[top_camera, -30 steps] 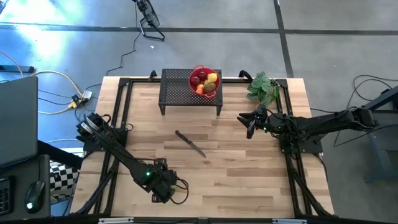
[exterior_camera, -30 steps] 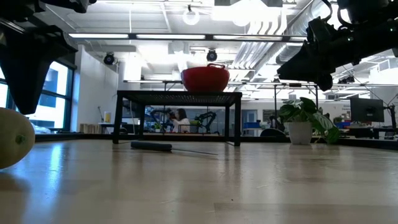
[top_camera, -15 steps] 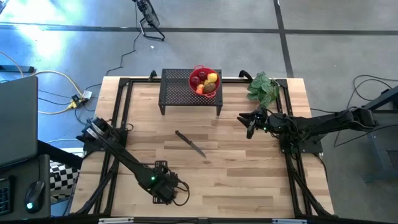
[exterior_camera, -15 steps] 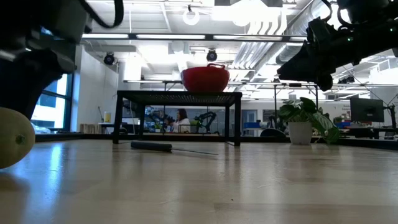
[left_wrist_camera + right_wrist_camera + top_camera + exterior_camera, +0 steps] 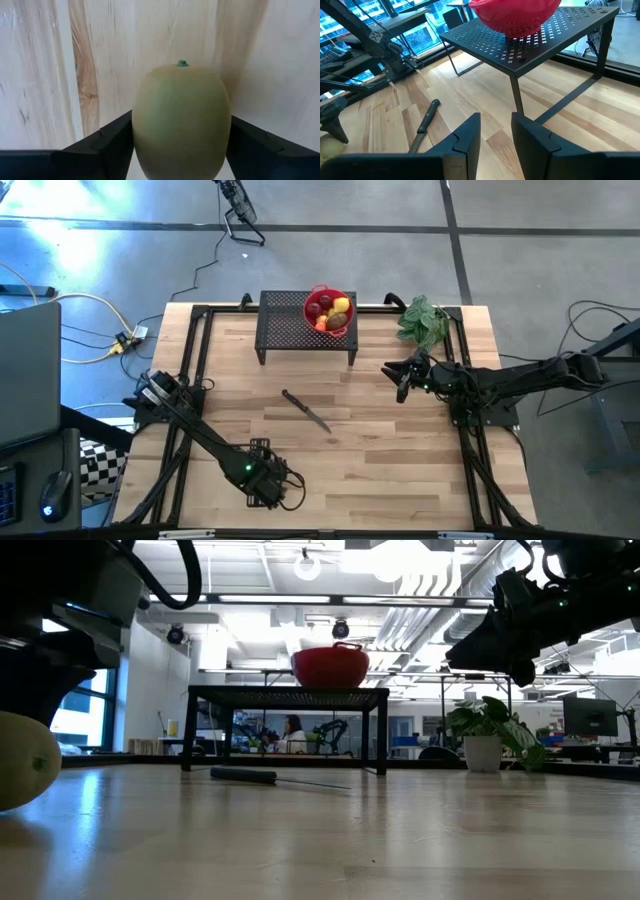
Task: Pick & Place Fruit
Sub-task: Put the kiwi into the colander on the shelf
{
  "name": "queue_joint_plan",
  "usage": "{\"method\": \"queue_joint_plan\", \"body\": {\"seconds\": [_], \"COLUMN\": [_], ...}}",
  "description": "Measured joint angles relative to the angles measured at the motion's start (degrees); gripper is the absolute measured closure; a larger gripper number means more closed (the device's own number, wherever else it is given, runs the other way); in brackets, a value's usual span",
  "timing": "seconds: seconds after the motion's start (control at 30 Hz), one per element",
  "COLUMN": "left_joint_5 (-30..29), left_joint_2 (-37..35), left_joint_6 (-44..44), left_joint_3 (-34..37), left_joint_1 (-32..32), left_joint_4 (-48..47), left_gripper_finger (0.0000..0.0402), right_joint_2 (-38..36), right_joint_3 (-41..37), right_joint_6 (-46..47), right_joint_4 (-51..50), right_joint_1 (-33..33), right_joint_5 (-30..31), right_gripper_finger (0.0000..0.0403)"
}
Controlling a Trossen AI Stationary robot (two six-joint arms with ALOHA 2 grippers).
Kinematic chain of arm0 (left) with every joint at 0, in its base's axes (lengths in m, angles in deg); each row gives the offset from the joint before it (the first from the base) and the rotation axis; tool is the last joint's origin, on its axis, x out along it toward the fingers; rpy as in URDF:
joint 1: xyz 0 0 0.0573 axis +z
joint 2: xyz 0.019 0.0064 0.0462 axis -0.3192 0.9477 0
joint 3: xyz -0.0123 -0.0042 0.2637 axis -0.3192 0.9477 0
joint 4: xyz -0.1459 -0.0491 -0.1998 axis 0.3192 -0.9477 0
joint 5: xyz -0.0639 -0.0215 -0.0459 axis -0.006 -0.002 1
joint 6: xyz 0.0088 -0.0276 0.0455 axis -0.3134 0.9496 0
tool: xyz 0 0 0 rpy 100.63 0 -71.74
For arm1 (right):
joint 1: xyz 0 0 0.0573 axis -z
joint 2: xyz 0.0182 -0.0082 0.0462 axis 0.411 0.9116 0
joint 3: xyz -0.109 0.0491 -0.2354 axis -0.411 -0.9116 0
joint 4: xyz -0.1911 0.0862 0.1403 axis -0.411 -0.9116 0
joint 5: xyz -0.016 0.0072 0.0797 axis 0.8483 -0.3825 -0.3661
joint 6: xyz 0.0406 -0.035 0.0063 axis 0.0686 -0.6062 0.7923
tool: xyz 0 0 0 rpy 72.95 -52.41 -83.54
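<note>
Kiwi (image 5: 181,122) sits on the wooden table (image 5: 400,470) near its front edge, left of centre. In the left wrist view it fills the gap between the left gripper (image 5: 180,150) fingers (image 5: 107,147), both pads against its sides: fingers closed on the kiwi, which rests on the wood. Its lower end is cut off by the frame. In the low view only part of the kiwi (image 5: 25,760) shows at the left edge, the dark gripper body above it. From above, the kiwi is hidden under the left gripper (image 5: 268,485).

Rest of the fruit (image 5: 330,310) is in the red bowl (image 5: 345,328) on the black mesh stand (image 5: 290,330) at the back of the table: dark red, yellow and orange pieces visible, exact count hard to make out. Low view shows only the bowl's (image 5: 330,665) outer wall, contents hidden. Right wrist view cuts the bowl (image 5: 515,15) off at the top.

Right gripper (image 5: 403,377) hangs above the table, right of the stand, holding nothing. Its fingers (image 5: 470,135) stand apart with a narrow gap.

Knife (image 5: 306,411) lies flat at mid-table, well apart from both grippers. Potted plant (image 5: 422,320) is at the back right corner, just beside the stand.
</note>
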Motion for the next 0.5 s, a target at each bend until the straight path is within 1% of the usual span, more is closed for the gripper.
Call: {"method": "queue_joint_plan", "body": {"seconds": [0.1, 0.2, 0.5], "left_joint_5": [-0.1, -0.1, -0.1], "left_joint_2": [0.0, 0.0, 0.0], "left_joint_6": [0.0, 0.0, 0.0], "left_joint_3": [0.0, 0.0, 0.0], "left_joint_1": [0.0, 0.0, 0.0], "left_joint_4": [0.1, 0.1, 0.0], "left_gripper_finger": [0.0160, 0.0168, 0.0164], "right_joint_2": [0.0, 0.0, 0.0], "right_joint_3": [0.0, 0.0, 0.0], "right_joint_6": [0.0, 0.0, 0.0], "right_joint_4": [0.0, 0.0, 0.0], "right_joint_1": [0.0, 0.0, 0.0], "right_joint_5": [0.0, 0.0, 0.0], "right_gripper_finger": [0.0300, 0.0300, 0.0300]}}
